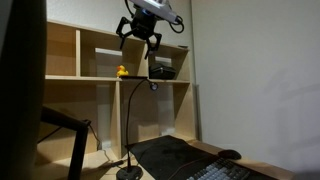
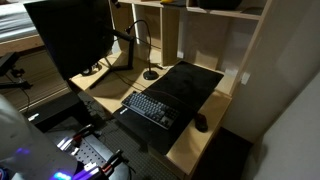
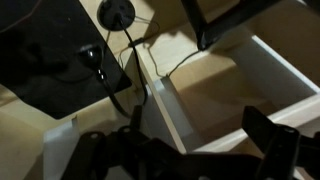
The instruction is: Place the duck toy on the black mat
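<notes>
— Where is the duck toy [image 1: 122, 71]?
— It sits on a shelf [image 1: 90, 77], a bit below the gripper [image 1: 140, 36] and off to its side, not touching.
— Are the jaws holding anything?
— No, they are wide open and empty. The black mat [image 2: 185, 88] lies far below them.

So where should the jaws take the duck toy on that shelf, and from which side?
Probably across the duck toy's body, coming in from the open front of the shelf: the board above blocks a straight descent. The gripper hangs open, above and to the side of it.
</notes>
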{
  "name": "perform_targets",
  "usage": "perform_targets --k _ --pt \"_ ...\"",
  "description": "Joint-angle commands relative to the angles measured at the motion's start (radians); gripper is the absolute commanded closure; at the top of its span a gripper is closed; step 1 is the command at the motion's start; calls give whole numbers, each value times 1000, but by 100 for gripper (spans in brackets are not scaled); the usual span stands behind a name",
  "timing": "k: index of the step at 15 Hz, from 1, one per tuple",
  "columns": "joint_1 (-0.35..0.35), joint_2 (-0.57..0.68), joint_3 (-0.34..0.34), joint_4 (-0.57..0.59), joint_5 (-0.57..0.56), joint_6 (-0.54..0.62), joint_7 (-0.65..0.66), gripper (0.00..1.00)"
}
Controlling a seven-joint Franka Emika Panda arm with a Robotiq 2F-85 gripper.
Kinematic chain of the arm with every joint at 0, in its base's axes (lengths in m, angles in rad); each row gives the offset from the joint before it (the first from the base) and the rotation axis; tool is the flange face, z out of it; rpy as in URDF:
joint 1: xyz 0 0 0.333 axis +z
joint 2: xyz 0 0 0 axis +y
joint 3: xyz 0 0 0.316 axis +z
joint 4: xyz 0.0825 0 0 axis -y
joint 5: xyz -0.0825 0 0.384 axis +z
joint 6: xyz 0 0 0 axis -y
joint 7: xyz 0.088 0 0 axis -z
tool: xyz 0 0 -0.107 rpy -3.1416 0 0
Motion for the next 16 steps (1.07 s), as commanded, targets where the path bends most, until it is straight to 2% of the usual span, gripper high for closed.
perform_targets --k 1,4,5,6,8,10,11,13,14,16 --pt "3 2 -10 24 -9 -5 10 0" --pt "8 4 -9 15 -8 -6 9 0" --pt "48 20 -30 34 59 -101 -99 0" --pt "34 45 -31 52 26 -88 -127 0" --pt "43 103 -74 136 96 -127 -262 0" --pt "25 165 -103 224 139 -99 -311 0" --pt "19 196 -118 271 156 -82 -313 0" --pt "0 258 -134 359 138 -43 -176 0" --pt "18 175 -136 252 133 -57 -237 0" --pt "13 227 -152 322 133 -53 -198 0"
